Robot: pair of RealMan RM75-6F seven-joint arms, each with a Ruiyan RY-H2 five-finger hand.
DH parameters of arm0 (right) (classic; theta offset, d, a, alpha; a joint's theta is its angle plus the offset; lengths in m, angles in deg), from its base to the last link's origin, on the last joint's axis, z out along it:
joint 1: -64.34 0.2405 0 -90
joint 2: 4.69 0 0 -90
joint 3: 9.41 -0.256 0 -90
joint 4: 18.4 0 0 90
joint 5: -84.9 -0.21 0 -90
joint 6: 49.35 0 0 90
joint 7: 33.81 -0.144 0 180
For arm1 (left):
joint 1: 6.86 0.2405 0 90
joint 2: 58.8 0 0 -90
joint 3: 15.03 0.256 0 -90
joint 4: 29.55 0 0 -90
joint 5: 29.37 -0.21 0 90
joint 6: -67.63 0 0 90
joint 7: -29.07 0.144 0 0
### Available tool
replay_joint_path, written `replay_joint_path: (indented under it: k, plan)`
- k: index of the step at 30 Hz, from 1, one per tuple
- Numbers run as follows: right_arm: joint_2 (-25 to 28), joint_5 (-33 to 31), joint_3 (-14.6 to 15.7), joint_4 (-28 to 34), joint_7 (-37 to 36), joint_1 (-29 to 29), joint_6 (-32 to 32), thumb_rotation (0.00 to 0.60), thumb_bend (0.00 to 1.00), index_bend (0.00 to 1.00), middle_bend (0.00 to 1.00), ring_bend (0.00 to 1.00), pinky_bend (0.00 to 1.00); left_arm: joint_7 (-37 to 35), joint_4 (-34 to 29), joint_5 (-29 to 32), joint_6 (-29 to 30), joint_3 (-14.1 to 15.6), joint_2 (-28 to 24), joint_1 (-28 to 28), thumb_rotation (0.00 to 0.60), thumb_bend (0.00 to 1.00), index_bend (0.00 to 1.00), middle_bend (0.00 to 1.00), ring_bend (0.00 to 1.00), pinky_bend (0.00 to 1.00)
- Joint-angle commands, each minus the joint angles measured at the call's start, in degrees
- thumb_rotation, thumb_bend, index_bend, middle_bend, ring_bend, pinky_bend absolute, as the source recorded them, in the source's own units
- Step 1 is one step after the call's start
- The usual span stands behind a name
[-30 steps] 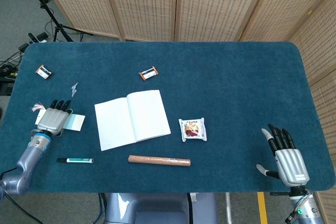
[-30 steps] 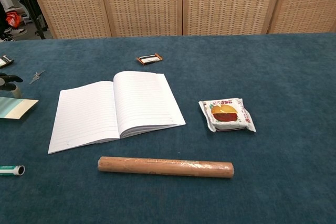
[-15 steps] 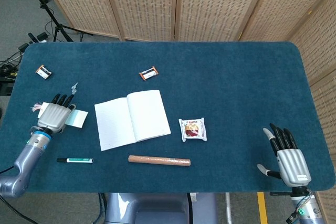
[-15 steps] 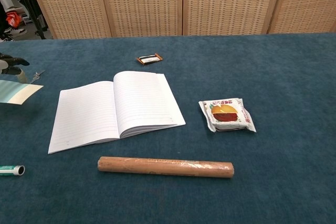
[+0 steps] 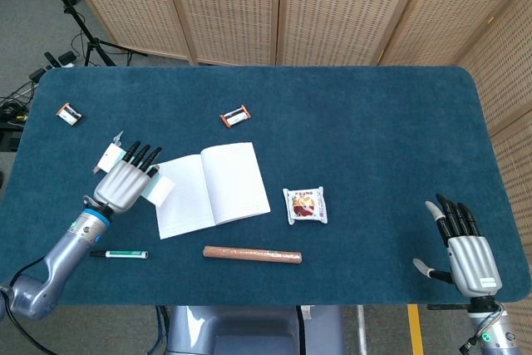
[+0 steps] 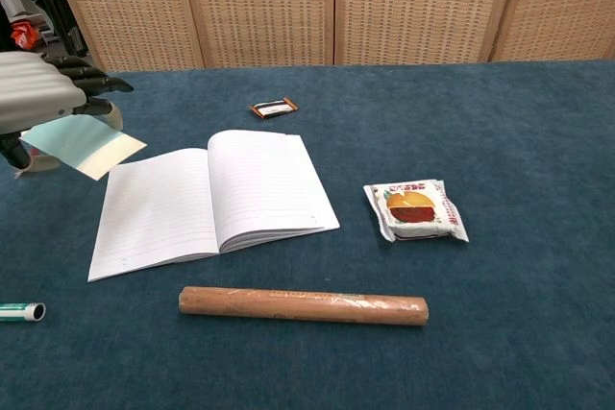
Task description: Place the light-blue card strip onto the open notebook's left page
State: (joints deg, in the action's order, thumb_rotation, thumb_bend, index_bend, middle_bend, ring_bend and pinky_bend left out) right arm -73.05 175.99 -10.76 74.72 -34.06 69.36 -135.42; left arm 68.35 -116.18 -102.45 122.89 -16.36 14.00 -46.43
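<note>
My left hand (image 5: 125, 182) (image 6: 38, 93) holds the light-blue card strip (image 5: 159, 191) (image 6: 85, 144) in the air, just left of the open notebook (image 5: 211, 189) (image 6: 207, 197). The strip's free end hangs over the outer edge of the notebook's left page (image 5: 184, 199) (image 6: 154, 210). The notebook lies flat, both lined pages blank. My right hand (image 5: 465, 247) hovers open at the table's front right corner, far from the notebook, and does not show in the chest view.
A brown roll (image 5: 252, 253) (image 6: 304, 304) lies in front of the notebook and a snack packet (image 5: 305, 205) (image 6: 415, 209) to its right. A green marker (image 5: 120, 253) lies front left. Small wrapped items (image 5: 235, 115) (image 5: 69, 112) sit farther back.
My left hand has lifted the card strip off the table and carried it right, from the table's left edge to the notebook's left border. The right hand has drifted slightly to the right.
</note>
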Motion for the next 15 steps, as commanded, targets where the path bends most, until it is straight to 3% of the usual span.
replay_joint_path:
  k: [1,6,15]
  plan:
    - [0.08,0.03,-0.04,-0.11,-0.29,-0.01,-0.05,0.600,0.16,0.00,0.00,0.00,0.00,1.46,-0.25,-2.24,0.77,0.39,0.61,-0.83,0.600,0.31,0.31,0.00,0.00,0.00]
    - [0.26,-0.19,-0.23,-0.24,-1.02,-0.13,-0.30,0.600,0.16,0.00,0.00,0.00,0.00,2.23,-0.36,-3.96,-0.21,0.94,1.45,-1.75,0.600,0.31,0.31,0.00,0.00,0.00]
    - [0.54,-0.54,-0.49,-0.32,-1.80,-0.31,-0.54,0.600,0.16,0.00,0.00,0.00,0.00,-2.28,5.98,-12.17,-3.35,4.47,4.84,-3.77,0.600,0.31,0.31,0.00,0.00,0.00]
